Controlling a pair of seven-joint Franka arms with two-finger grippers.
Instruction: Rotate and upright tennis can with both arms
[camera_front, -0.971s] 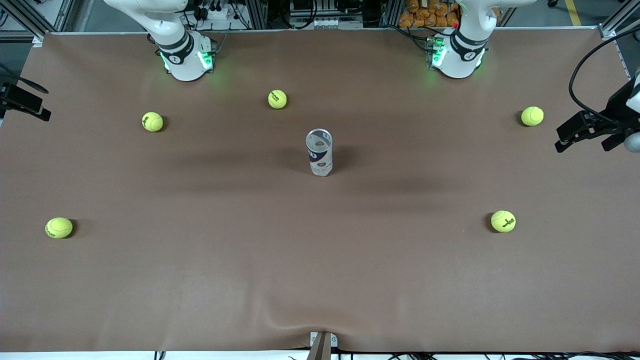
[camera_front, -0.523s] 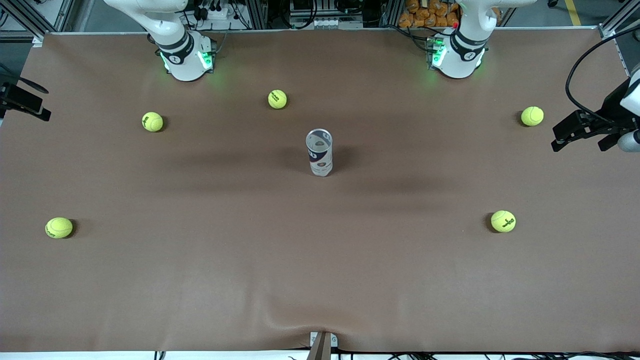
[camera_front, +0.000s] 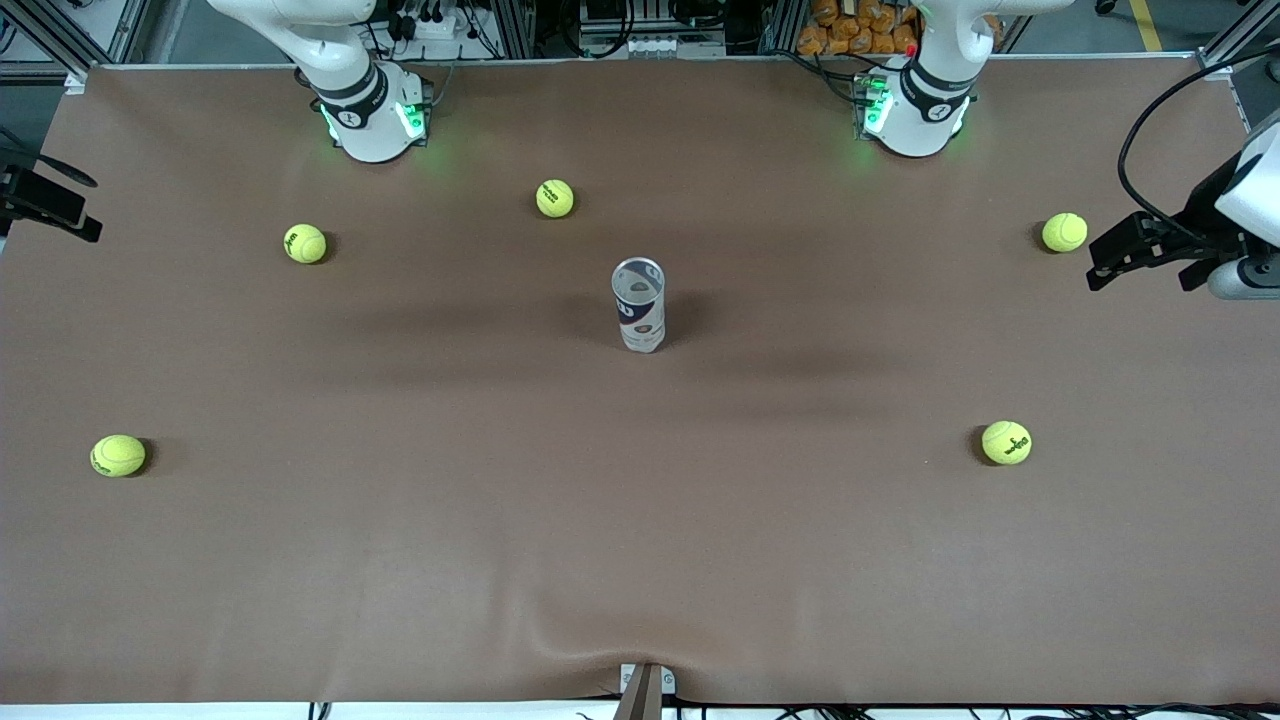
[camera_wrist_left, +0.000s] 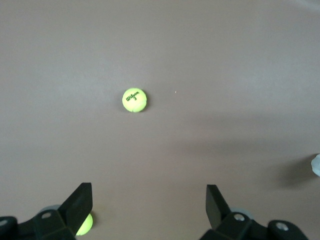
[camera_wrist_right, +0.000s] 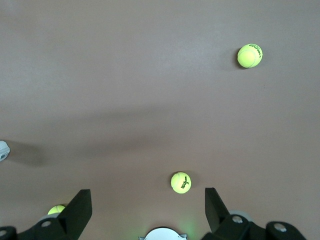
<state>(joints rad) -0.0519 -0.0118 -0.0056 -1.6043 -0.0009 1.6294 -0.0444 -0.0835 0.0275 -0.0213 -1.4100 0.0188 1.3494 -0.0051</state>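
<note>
The tennis can (camera_front: 638, 306) stands upright in the middle of the table, its silver rim on top and its white and navy label showing. Its edge shows in the left wrist view (camera_wrist_left: 316, 165) and in the right wrist view (camera_wrist_right: 2, 150). My left gripper (camera_front: 1140, 268) is open and empty, up in the air over the left arm's end of the table, well apart from the can. It also shows in the left wrist view (camera_wrist_left: 149, 200). My right gripper (camera_front: 68, 200) is open and empty, high over the right arm's end. It also shows in the right wrist view (camera_wrist_right: 148, 202).
Several yellow-green tennis balls lie scattered on the brown table (camera_front: 400, 560). Two lie toward the left arm's end (camera_front: 1064, 232) (camera_front: 1006, 442). Three lie toward the right arm's end (camera_front: 555, 198) (camera_front: 305, 243) (camera_front: 118, 455). The arm bases (camera_front: 372, 120) (camera_front: 915, 110) stand farthest from the front camera.
My left gripper has drifted a little toward the middle of the table. The can, the balls and the right gripper have not moved.
</note>
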